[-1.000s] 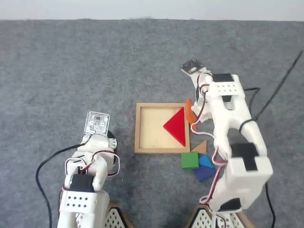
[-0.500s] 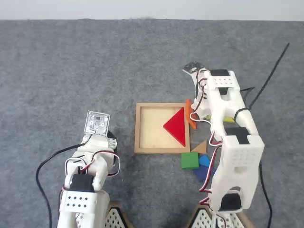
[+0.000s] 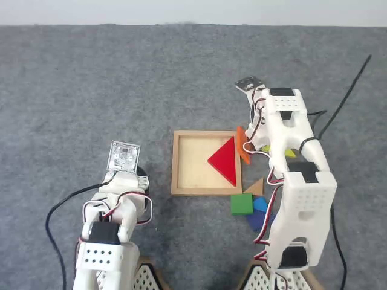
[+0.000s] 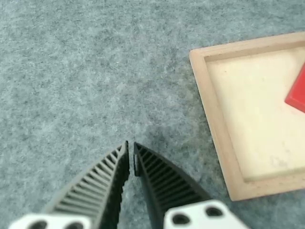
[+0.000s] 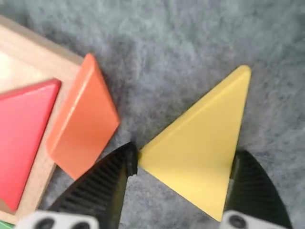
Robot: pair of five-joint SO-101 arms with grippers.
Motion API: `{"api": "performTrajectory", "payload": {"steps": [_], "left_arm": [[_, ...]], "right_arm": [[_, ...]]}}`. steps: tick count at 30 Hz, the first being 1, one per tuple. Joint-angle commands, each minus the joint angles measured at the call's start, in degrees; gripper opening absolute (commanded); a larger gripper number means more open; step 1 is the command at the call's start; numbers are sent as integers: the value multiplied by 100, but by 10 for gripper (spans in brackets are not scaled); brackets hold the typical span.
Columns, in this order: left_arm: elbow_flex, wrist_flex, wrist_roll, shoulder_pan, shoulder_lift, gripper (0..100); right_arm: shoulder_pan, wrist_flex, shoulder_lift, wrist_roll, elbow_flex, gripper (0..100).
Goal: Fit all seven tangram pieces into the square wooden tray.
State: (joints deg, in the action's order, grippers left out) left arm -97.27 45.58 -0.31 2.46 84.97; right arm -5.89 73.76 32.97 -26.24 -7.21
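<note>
- left hand (image 4: 129, 145) sits over the grey desk (image 3: 91, 78), its fingers together with nothing between them, near a corner of the wooden tray (image 4: 209, 100).
- green square (image 3: 242, 204), blue triangle (image 3: 262, 205) and a darker blue piece (image 3: 259, 221) lie bunched on the desk just off the tray's near right corner.
- tan triangle (image 3: 255, 187) lies just beside the tray's rim, next to the green square.
- red triangle (image 3: 225, 160) lies flat inside the tray, against its right side.
- orange piece (image 5: 83, 129) rests tilted across the tray's right rim.
- right hand (image 5: 183, 160) is clamped on the yellow triangle (image 5: 200, 143), which is on the desk just beside the orange piece.
</note>
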Motion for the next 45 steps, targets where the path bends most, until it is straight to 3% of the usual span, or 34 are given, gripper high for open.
{"api": "performTrajectory", "payload": {"steps": [1,12,22,31,45], "left_arm": [[48,9,44,26,70,15],[48,9,44,26,70,15],[48,9,44,26,70,15],[48,9,44,26,70,15],[48,9,44,26,70,15]], "right_arm": [[75,295,-198,70,-290,271],[-136,734,-1218,88,-167,270],[-1552,734,-2607,-149,695,270],[-2615,92,-2035,-554,589,270],[-2905,-295,-1174,-1714,246,270]]}}
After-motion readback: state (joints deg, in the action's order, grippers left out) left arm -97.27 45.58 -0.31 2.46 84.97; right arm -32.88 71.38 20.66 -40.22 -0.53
